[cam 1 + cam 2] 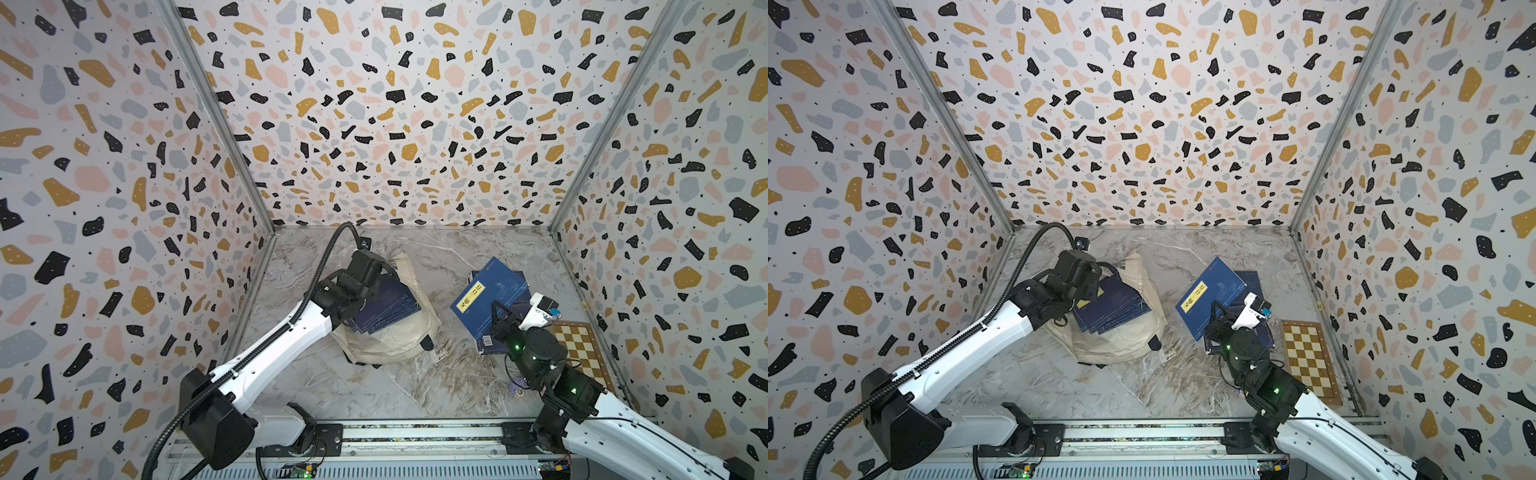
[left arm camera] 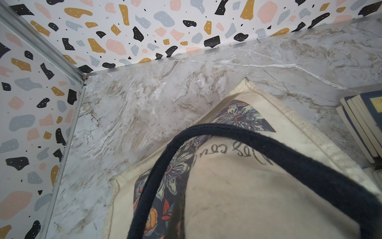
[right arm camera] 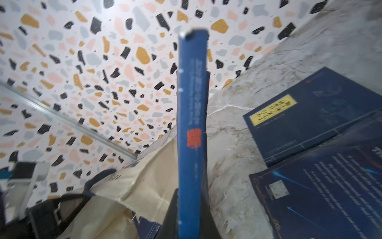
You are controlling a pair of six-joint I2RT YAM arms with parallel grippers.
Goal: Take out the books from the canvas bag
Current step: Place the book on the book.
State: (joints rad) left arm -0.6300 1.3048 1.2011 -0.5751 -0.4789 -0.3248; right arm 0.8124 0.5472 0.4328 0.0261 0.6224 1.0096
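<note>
The right gripper [image 1: 500, 313] is clamped on one blue book [image 1: 484, 291], pinching it at its near edge over the right half of the bench [image 1: 415, 386]. In the right wrist view this book [image 3: 192, 115] stands edge-on between the jaws, its long axis running straight away from them. In both top views it is tilted, its cover with the yellow label facing up. Its length runs from the near edge of the bench toward the far edge and leans right. Two more books [image 3: 299, 120] lie flat on the bench beneath and beside it. A checkered board [image 1: 577, 345] lies along the right edge. The canvas bag [image 1: 399, 340] lies slumped left of centre, with a fanned stack of navy books [image 1: 384, 309] showing in its mouth. The left gripper [image 1: 370, 286] is closed over the bag's far-left part. A navy strap [image 2: 248, 134] loops close before its camera; whether the jaws pinch it I cannot tell.
</note>
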